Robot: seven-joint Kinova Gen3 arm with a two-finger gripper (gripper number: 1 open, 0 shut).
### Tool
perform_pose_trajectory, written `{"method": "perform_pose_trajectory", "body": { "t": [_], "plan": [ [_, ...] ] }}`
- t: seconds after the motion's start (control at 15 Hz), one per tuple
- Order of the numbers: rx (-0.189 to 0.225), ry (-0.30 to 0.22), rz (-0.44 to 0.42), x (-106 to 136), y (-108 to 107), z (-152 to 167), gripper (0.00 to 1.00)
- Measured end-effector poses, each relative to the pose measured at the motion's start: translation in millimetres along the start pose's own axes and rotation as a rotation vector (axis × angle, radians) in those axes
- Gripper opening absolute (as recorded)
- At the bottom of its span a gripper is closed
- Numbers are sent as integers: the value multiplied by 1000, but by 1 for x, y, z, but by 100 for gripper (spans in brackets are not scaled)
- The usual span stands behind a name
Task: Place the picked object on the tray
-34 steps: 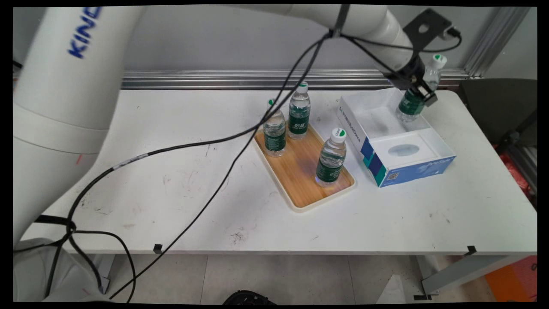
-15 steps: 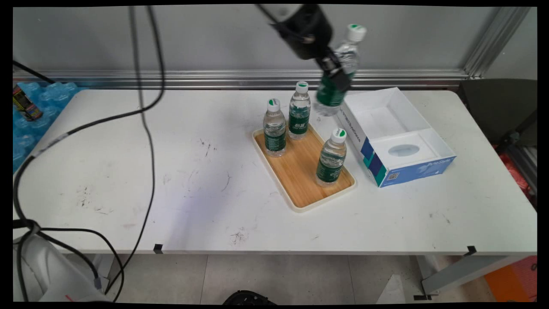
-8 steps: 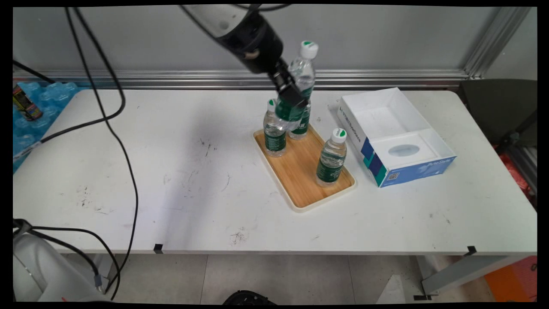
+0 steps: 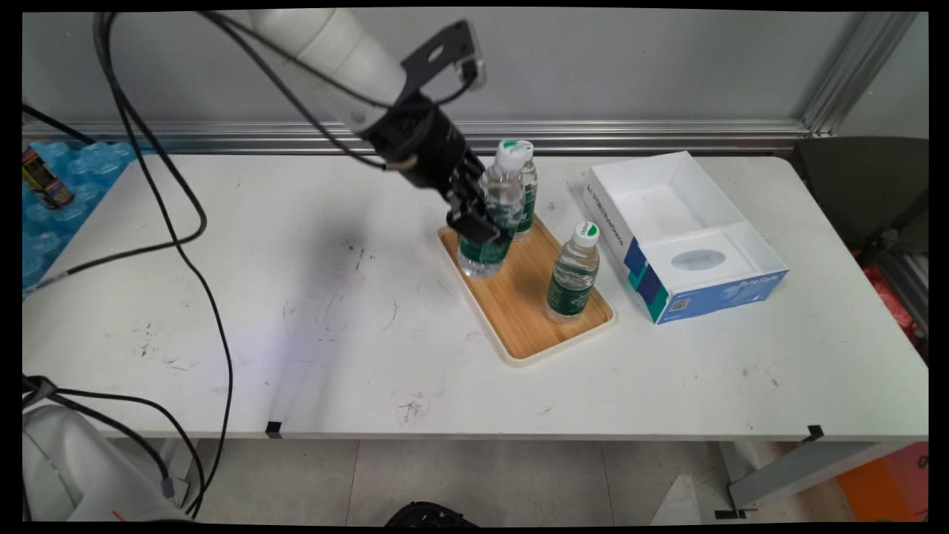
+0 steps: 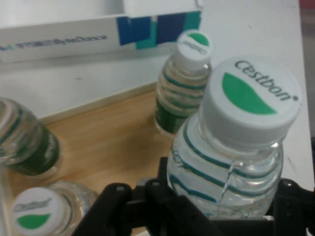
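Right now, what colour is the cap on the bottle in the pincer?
White with a green leaf-shaped mark on the cap; clearest in the hand view.

Three bottles stand on the tray; the box lies right of it.

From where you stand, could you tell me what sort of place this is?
Probably a robotics lab bench: a scuffed white table against an aluminium-framed wall, where the gripper holds a water bottle over a wooden tray.

Standing bottles crowding tray
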Motion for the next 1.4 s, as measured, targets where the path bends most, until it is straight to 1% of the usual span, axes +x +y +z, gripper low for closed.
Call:
{"method": "perform_pose_trajectory", "body": {
  "t": [0.13,0.27,0.8,1.0,1.4],
  "plan": [
    [-24,8,34,-10,0,15,0],
    [-37,18,64,-16,0,28,0],
    [-60,53,139,-30,-5,82,0],
    [-71,56,143,-37,-9,92,0],
    [-87,64,136,-47,-20,98,0]
  ]
}}
